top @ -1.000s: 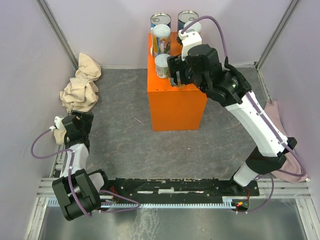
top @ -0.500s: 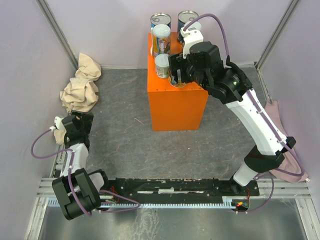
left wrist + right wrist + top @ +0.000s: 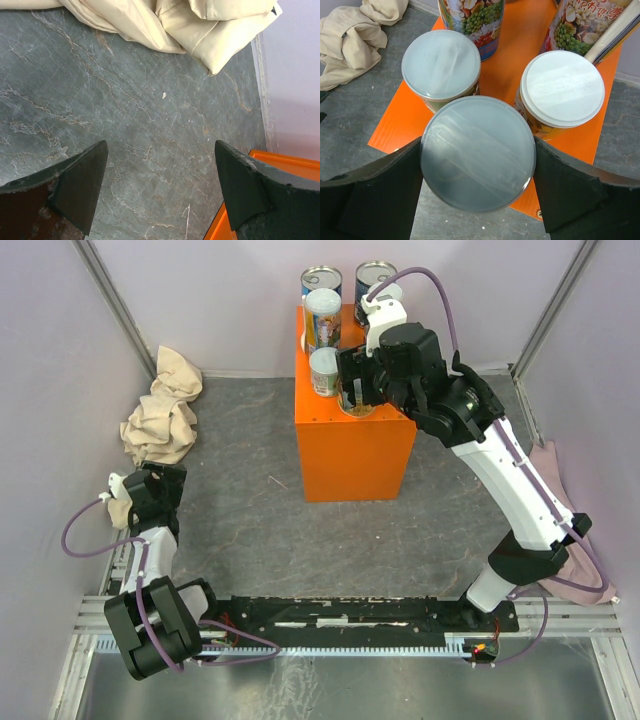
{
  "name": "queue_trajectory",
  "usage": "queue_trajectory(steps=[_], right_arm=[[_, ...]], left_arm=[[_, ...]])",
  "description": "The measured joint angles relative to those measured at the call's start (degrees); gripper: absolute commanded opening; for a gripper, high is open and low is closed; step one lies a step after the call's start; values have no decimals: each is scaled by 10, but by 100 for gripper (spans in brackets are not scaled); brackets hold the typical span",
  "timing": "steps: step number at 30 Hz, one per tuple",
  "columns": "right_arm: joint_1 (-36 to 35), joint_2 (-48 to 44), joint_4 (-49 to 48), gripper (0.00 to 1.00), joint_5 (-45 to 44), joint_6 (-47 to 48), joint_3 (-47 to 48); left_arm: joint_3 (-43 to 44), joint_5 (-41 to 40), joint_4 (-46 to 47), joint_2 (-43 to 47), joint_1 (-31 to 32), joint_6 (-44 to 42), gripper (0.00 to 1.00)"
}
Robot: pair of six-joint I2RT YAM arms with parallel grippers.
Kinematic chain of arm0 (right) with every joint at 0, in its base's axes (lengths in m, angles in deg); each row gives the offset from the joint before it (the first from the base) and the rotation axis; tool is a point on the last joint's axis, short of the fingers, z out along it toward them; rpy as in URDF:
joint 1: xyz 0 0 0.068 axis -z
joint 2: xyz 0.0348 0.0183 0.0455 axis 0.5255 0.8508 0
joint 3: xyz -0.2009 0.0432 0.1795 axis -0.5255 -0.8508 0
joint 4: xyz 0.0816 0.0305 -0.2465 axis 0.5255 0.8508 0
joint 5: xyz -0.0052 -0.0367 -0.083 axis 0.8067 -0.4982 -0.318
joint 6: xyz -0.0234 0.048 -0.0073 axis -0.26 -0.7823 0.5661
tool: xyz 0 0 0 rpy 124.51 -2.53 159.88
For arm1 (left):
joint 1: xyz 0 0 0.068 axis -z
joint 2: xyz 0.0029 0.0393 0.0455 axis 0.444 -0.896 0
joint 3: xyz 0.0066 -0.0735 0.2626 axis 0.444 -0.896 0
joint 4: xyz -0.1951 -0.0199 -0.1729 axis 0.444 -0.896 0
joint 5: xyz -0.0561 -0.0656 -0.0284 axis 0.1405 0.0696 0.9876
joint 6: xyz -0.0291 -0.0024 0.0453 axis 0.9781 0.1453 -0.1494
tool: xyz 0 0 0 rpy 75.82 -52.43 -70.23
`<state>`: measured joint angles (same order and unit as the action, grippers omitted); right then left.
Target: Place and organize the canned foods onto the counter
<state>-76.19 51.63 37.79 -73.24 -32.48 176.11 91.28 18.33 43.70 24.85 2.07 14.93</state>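
Note:
My right gripper (image 3: pixel 357 396) (image 3: pixel 478 165) is open around a can with a grey lid (image 3: pixel 478 152) (image 3: pixel 356 400), a finger on each side, at the front edge of the orange counter (image 3: pixel 355 455) (image 3: pixel 507 67). Just behind it stand two white-lidded cans (image 3: pixel 441 70) (image 3: pixel 562 90). Two tall colourful-labelled cans (image 3: pixel 471 20) (image 3: pixel 582 22) stand further back. In the top view, two silver-topped blue cans (image 3: pixel 321 282) (image 3: pixel 375 278) stand at the counter's back. My left gripper (image 3: pixel 150 490) (image 3: pixel 160 185) hangs open over the grey floor, nothing between its fingers.
A crumpled beige cloth (image 3: pixel 162 410) (image 3: pixel 165 20) lies at the left wall, just beyond my left gripper. A pink cloth (image 3: pixel 550 465) lies at the right wall under the right arm. The counter's orange corner (image 3: pixel 285 160) shows beside the left gripper's right finger.
My right arm has stayed almost still over the counter's front, at the can. The left arm has not moved.

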Motion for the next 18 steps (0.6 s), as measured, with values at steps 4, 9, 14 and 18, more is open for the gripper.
queue_trajectory(steps=[4, 9, 14, 18], right_arm=[[0, 0, -5, 94, 0, 0, 0], [0, 0, -13, 95, 0, -2, 0], [0, 0, -22, 95, 0, -2, -3], [0, -2, -42, 96, 0, 7, -6]], left_arm=[[0, 0, 2, 0, 0, 0, 93], [0, 0, 2, 0, 0, 0, 93], [0, 0, 2, 0, 0, 0, 93], [0, 1, 4, 0, 0, 0, 92]])
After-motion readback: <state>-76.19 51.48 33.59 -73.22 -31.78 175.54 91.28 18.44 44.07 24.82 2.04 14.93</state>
